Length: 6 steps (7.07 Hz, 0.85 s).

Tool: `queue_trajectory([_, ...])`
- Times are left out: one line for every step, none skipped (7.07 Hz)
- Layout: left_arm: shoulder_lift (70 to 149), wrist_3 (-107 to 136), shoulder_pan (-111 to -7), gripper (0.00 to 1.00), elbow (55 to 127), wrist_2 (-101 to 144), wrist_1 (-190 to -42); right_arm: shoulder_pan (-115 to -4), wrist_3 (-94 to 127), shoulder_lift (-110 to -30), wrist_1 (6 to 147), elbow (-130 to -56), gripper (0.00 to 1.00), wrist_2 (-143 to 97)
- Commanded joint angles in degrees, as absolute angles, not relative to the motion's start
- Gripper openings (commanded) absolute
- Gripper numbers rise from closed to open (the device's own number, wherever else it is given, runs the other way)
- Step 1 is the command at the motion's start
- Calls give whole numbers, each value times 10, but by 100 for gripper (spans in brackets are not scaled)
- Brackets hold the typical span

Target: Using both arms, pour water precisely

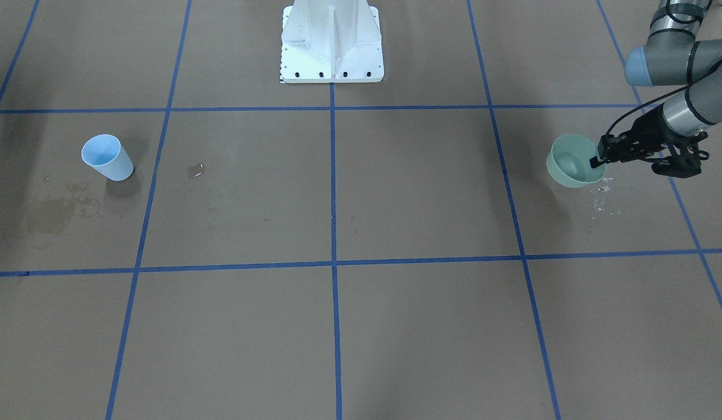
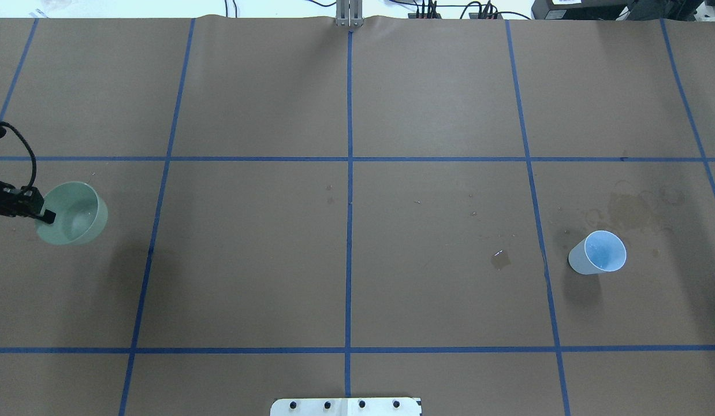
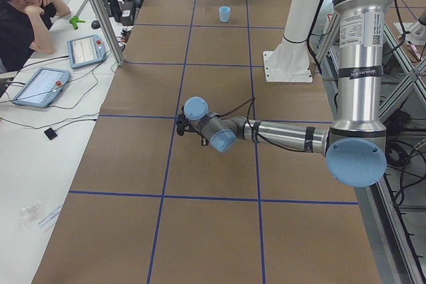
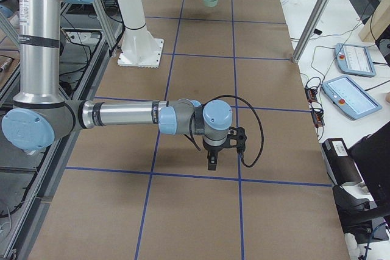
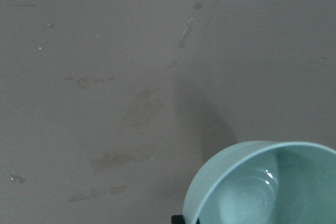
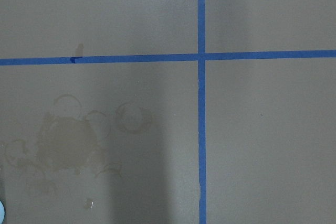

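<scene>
1. Brown paper surface (image 2: 438, 86) with a blue tape grid (image 2: 349, 231), some wet stains (image 2: 629, 211).
2. Robot's left hand (image 1: 596, 161) is clamped on the rim of the pale green round bowl (image 1: 565, 160), out at the robot's left end. The water (image 5: 247, 198) sits in that bowl.
3. At the opposite end stands the light blue tapered cup (image 2: 600, 252), well apart, so it lies straight across toward the robot's right.
4. Meanwhile the right hand (image 4: 211, 161) hovers on the cup's side, so it's nearer. Can't tell if it's open or closed.

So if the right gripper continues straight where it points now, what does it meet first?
Pointing straight down, the right gripper would likely meet the brown table paper first, close to a blue tape line.
</scene>
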<state>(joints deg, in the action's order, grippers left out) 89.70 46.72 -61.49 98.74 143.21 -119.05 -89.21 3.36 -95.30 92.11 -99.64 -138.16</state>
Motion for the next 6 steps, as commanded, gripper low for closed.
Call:
queue_trajectory([1037,546,-617,0,1075,1433,-976,-892,33,-957,921,-994,100,-1380])
queue_trajectory([1111,640,-580,0,1073,1414,-949,-892,32,-957,921,-993,100,-1378])
queue_trajectory([1180,714,-516,0,1065,1373,-913,-892,31,-955,920,-991,100,-1377])
queue_trajectory([1247,753,-466,0,1036,1306,-884,-892,32,-955,920,-991,100,-1377])
queue_trajectory([1291,803,-417,0,983,1263,-894,-892,32,-953,920,-991,100,-1376])
queue_trajectory([1326,829,-391,0,933,1215,-930,-892,32,-953,920,-991,100,-1377])
